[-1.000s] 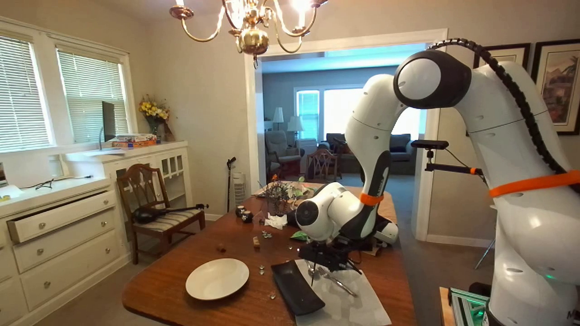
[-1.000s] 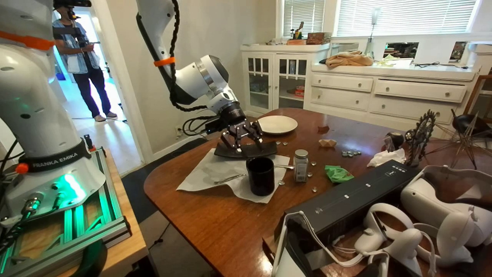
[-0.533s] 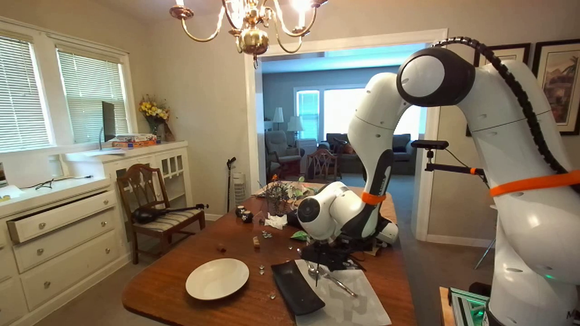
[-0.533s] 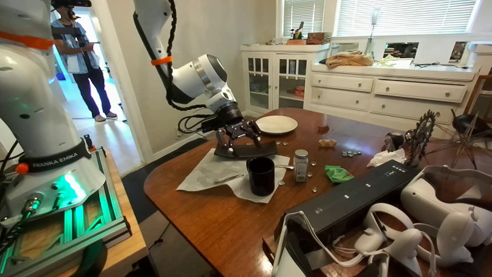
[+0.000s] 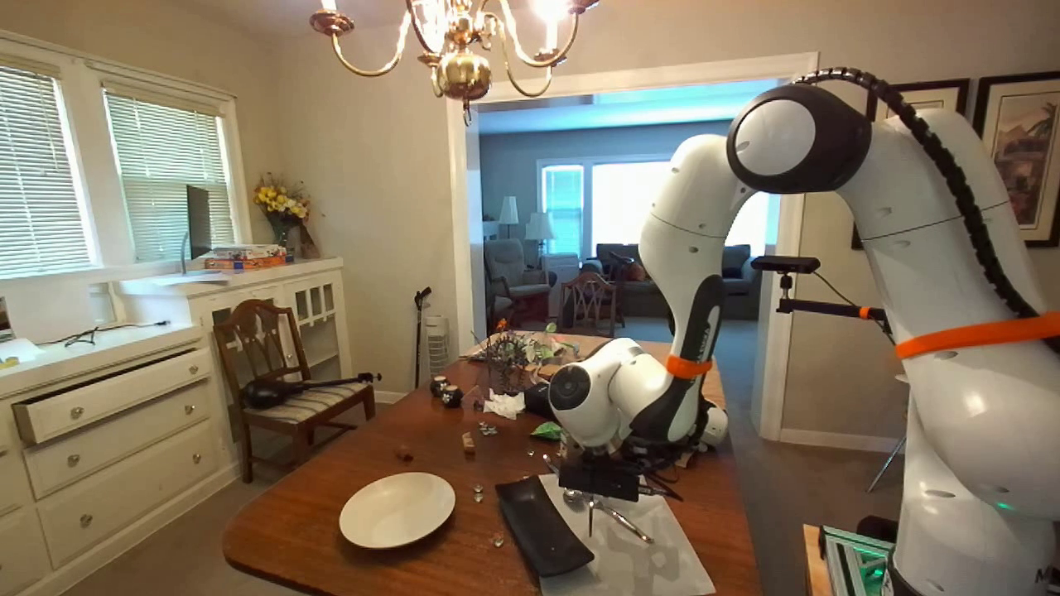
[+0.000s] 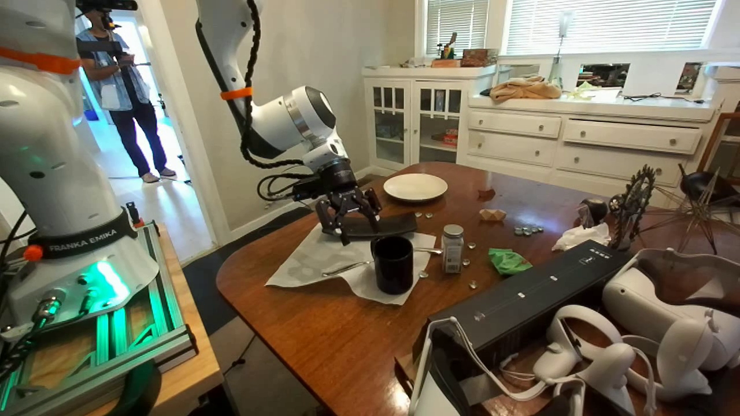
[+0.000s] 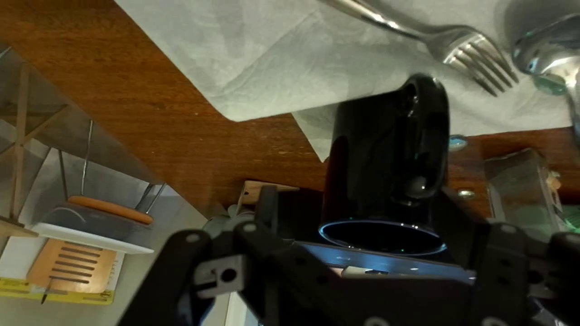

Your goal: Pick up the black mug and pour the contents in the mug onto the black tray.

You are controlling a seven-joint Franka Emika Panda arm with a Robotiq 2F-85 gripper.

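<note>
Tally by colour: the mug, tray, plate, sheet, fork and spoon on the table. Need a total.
Black: 2 (mug, tray)
White: 2 (plate, sheet)
Silver: 2 (fork, spoon)
Total: 6

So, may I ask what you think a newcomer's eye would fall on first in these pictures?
Probably the big white robot arm, arching over the wooden table in both exterior views, its open gripper holding nothing. The lit brass chandelier at the top of an exterior view would likely compete for attention. Then perhaps the black mug, standing on the white sheet and looming large near the middle of the wrist view.
</note>
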